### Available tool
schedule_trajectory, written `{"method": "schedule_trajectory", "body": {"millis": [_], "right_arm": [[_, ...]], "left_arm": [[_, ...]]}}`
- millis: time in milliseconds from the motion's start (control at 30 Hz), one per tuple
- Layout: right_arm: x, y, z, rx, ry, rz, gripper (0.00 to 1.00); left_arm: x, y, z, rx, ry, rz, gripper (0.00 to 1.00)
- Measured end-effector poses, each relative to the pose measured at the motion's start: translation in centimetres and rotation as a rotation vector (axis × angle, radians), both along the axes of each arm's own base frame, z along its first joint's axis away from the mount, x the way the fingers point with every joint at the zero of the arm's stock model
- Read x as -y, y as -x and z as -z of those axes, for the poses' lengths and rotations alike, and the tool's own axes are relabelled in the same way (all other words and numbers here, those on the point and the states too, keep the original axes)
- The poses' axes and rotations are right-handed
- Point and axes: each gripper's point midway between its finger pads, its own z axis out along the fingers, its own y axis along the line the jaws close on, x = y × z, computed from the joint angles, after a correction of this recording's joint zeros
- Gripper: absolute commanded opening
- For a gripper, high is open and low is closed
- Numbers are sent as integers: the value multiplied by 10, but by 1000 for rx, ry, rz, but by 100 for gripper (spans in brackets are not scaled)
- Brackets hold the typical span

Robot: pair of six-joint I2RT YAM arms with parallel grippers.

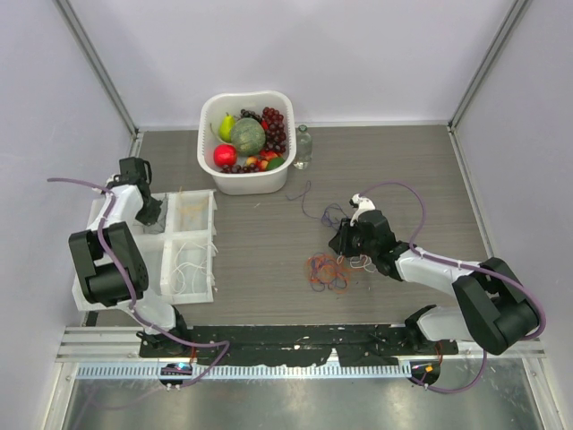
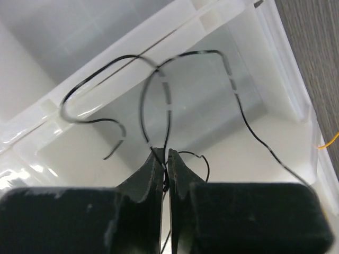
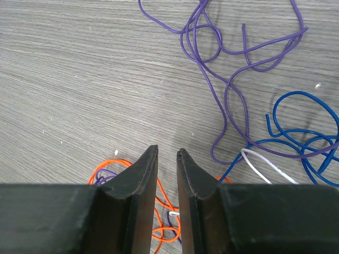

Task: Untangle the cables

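1. your right pincer (image 3: 167,153): jaws a narrow slit apart, nothing btw them. it hangs low over the near-left part of the tangle (image 1: 329,271), w/ the orange wire (image 3: 164,211) under its tips.
2. your left pincer (image 2: 165,157): pinched tight on a black wire (image 2: 159,79) that loops out over a compartment of the white tray (image 2: 212,24).
3. just right of the right pincer, the purple wire (image 3: 228,95), blue wire (image 3: 302,132) and white wire (image 3: 265,165) cross each other on the table (image 3: 79,79).
4. handling, my guess: v light, springy, thin and slippery. take one wire at a free end or outer loop, not at a crossing. pull slow or the whole bunch drags.
5. surface is flat wood grain and the wires lie flush, so tips must go right down. the tray is well left of the tangle, the fruit basket (image 1: 208,116) and bottle (image 1: 303,146) at the far side.
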Motion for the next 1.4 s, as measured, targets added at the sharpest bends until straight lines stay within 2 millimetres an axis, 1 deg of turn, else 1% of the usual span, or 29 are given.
{"method": "schedule_trajectory", "body": {"millis": [100, 167, 200, 233, 300, 367, 433, 567, 667, 733, 767, 800, 833, 867, 900, 933, 967, 1000, 1033, 1067, 1100, 1133, 1167, 1233, 1267, 1300, 1333, 1400], "right_arm": [[0, 0, 0, 0, 0, 0, 26], [0, 0, 0, -1, 0, 0, 26], [0, 0, 0, 0, 0, 0, 26], [0, 0, 0, -1, 0, 0, 26], [0, 0, 0, -1, 0, 0, 26], [0, 0, 0, -1, 0, 0, 26], [0, 0, 0, -1, 0, 0, 26], [0, 0, -1, 4, -2, 0, 26], [0, 0, -1, 4, -2, 0, 26], [0, 0, -1, 4, -2, 0, 26], [0, 0, -1, 4, -2, 0, 27], [0, 0, -1, 4, -2, 0, 26], [0, 0, -1, 4, -2, 0, 27], [0, 0, -1, 4, -2, 0, 28], [0, 0, -1, 4, -2, 0, 29], [0, 0, -1, 4, -3, -1, 30], [0, 0, -1, 3, -3, -2, 31], [0, 1, -1, 0, -2, -2, 32], [0, 2, 0, -8, 1, -2, 34], [1, 3, 0, -23, 7, 0, 37], [2, 5, -1, -36, 8, 3, 41], [2, 7, -5, -42, 3, 9, 43], [3, 9, -11, -42, -9, 13, 47], [5, 15, -29, -21, -40, 24, 51], [6, 17, -41, 0, -60, 29, 52], [7, 20, -52, 19, -80, 35, 52], [9, 23, -62, 35, -100, 42, 53], [10, 31, -75, 50, -140, 46, 53]], "left_arm": [[4, 0, 5, -13, 25, 11, 32], [6, 0, 3, -10, 33, 18, 45], [6, 0, 1, -4, 35, 21, 49], [7, -1, -1, 4, 38, 24, 56], [9, 0, -10, 24, 44, 27, 66], [11, 2, -25, 63, 42, 33, 71], [13, 3, -47, 123, 30, 36, 74], [14, 11, -95, 251, -14, 50, 75], [17, 19, -118, 319, -39, 65, 75], [24, 23, -130, 357, -42, 104, 73], [32, 24, -135, 381, -35, 144, 73], [44, 23, -140, 409, -18, 199, 72], [61, 21, -146, 443, 3, 276, 72], [84, 18, -150, 477, 25, 367, 72], [112, 17, -153, 510, 47, 476, 73], [148, 18, -156, 541, 74, 607, 73], [190, 23, -157, 572, 113, 759, 73], [230, 32, -157, 595, 153, 905, 74], [259, 42, -156, 610, 188, 1008, 75], [292, 56, -152, 620, 228, 1128, 75], [318, 70, -145, 617, 261, 1224, 75], [340, 81, -137, 604, 289, 1302, 74], [360, 92, -128, 581, 310, 1370, 73], [394, 107, -105, 522, 335, 1483, 68], [409, 114, -90, 482, 343, 1529, 65], [419, 118, -77, 445, 346, 1559, 61], [431, 127, -56, 381, 348, 1600, 60], [442, 137, -28, 296, 354, 1639, 61]]}}
